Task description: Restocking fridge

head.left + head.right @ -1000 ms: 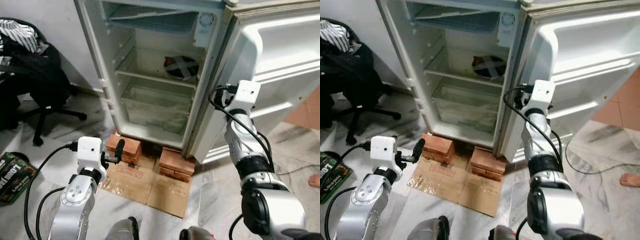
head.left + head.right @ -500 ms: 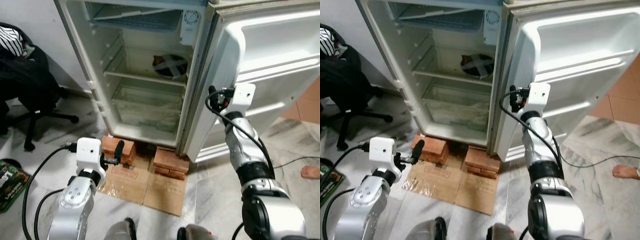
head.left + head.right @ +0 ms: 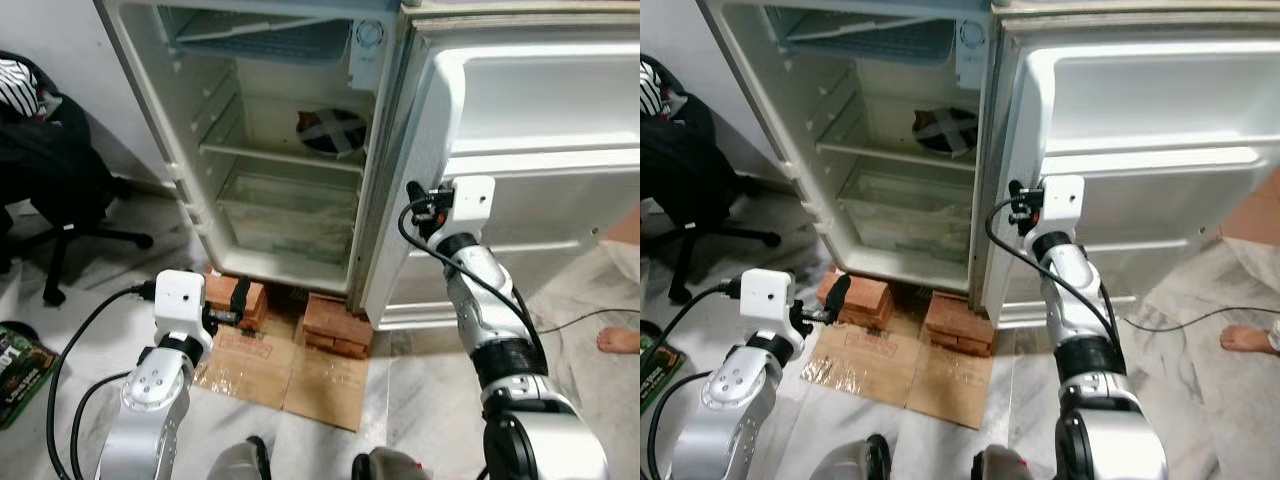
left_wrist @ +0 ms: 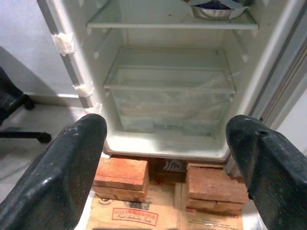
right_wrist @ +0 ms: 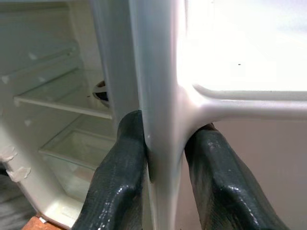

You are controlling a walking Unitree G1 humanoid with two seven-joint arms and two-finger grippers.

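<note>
The fridge (image 3: 300, 150) interior looks like smooth white plastic, slightly yellowed; its door (image 5: 158, 96) edge is glossy and catches bright light; the crisper drawer (image 4: 170, 98) is clear plastic, faintly clouded; the right end effector (image 5: 163, 158) has matt black, rubbery fingers (image 5: 115, 182) with a soft sheen; the left end effector (image 4: 163, 158) looks the same, finely textured; the bricks (image 4: 121, 178) are rough red clay; the cardboard (image 3: 285, 365) is matt brown; the floor (image 3: 1200, 400) is polished marbled stone.
</note>
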